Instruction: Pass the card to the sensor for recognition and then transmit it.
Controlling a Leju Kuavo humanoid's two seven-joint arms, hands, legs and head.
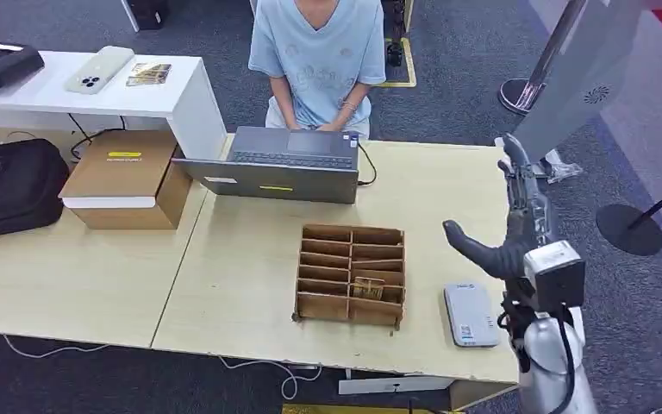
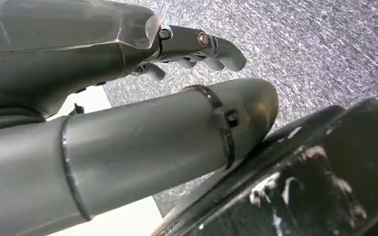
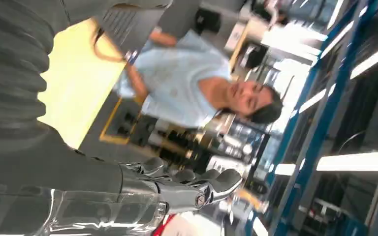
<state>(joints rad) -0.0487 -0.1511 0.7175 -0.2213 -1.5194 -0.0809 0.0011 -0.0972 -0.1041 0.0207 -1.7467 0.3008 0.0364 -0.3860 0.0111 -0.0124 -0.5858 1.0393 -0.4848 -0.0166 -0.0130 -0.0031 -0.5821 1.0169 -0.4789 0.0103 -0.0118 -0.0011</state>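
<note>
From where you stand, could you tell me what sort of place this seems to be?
Probably an office or demo hall set up as a service desk. A person sits at a laptop across a wooden table holding a card organiser and a sensor; stanchion posts stand on grey carpet.

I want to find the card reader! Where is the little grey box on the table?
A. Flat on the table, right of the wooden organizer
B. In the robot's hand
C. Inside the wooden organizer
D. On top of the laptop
A. The grey box lies flat on the table just right of the wooden organizer, with the raised right hand above it holding nothing.
</note>
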